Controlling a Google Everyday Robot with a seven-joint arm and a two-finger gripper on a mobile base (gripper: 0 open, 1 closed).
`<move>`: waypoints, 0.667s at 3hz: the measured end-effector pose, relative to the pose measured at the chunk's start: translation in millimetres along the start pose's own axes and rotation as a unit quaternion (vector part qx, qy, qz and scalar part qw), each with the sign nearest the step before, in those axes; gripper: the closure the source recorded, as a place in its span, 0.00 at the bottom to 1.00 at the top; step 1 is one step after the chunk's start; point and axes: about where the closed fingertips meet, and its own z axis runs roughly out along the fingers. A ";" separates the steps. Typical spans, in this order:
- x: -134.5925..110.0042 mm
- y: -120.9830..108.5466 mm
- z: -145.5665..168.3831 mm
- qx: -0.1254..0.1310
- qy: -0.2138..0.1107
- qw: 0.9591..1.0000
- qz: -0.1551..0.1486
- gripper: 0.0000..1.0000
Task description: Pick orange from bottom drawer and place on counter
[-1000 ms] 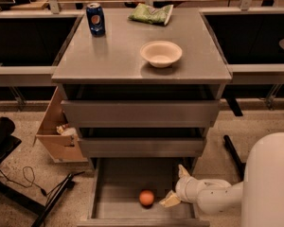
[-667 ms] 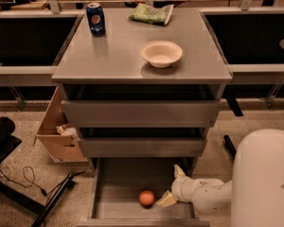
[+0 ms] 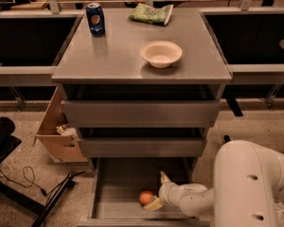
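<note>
The orange (image 3: 145,197) lies on the floor of the pulled-out bottom drawer (image 3: 118,183), near its front edge. My gripper (image 3: 157,191) is down inside the drawer, just right of the orange. It is open, with one finger (image 3: 164,177) pointing toward the back and the other (image 3: 154,204) beside the orange, touching or nearly touching it. The orange is not between the fingers. The grey counter (image 3: 118,56) is the cabinet top above.
On the counter stand a white bowl (image 3: 161,53), a blue soda can (image 3: 95,19) and a green bag (image 3: 151,13). The two upper drawers (image 3: 139,113) are shut. A cardboard box (image 3: 57,134) stands left of the cabinet. My white arm (image 3: 251,188) fills the lower right.
My gripper and arm have moved left and down into the drawer, closing the gap to the orange. The orange has not moved.
</note>
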 end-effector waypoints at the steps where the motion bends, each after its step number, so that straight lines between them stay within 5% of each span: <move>1: 15.6 22.7 40.4 -0.028 -0.025 0.999 0.010 0.00; 2: 30.1 29.2 66.0 -0.041 -0.037 0.998 0.020 0.00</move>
